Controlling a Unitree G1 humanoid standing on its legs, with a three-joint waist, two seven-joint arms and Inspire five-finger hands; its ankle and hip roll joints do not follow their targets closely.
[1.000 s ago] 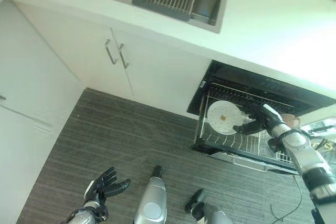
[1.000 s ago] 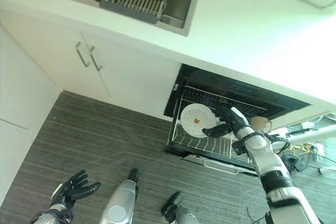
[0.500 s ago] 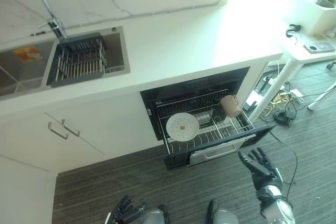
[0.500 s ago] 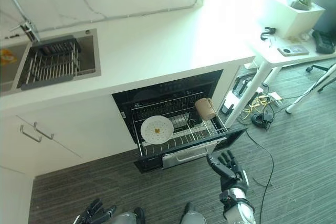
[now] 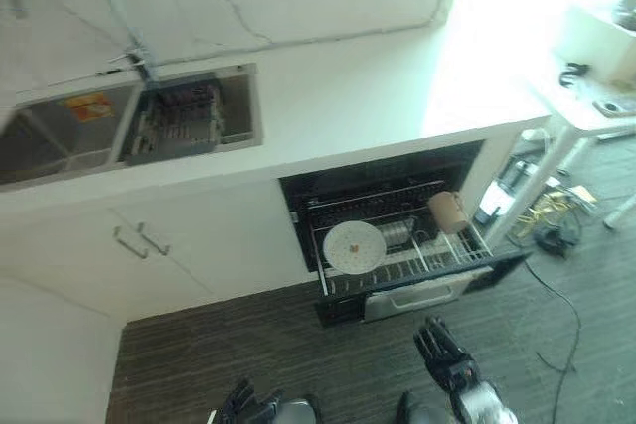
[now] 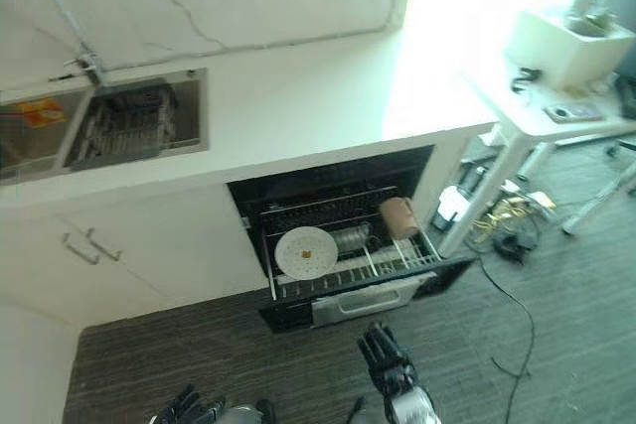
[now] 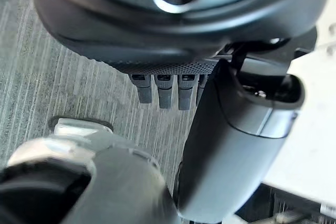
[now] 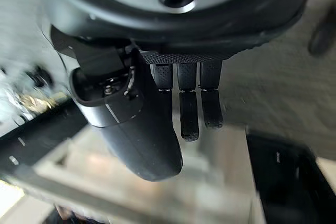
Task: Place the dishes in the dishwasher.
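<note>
A white plate (image 5: 354, 244) lies nearly flat in the pulled-out wire rack (image 5: 452, 256) of the open dishwasher (image 5: 388, 171). A tan cup (image 5: 447, 211) lies at the rack's right end, and a metal bowl (image 6: 352, 238) sits between plate and cup. My right hand (image 5: 447, 361) hangs low in front of the dishwasher, fingers straight and empty; its wrist view shows the same relaxed fingers (image 8: 190, 109). My left hand (image 5: 241, 406) is down by the floor at the lower left, open and empty, with straight fingers (image 7: 164, 89) over the dark wood floor.
A white counter (image 5: 328, 96) runs above the dishwasher, with a sink (image 5: 60, 136) and a dish rack (image 5: 179, 121) at the left. White cabinet doors (image 5: 139, 245) stand left of the dishwasher. A white table (image 5: 586, 96) and tangled cables (image 5: 552, 230) are at the right.
The camera has swung, shifting the whole scene. My right hand let go of the plate, left in the rack, and dropped low in front of the dishwasher. My left hand stays low.
</note>
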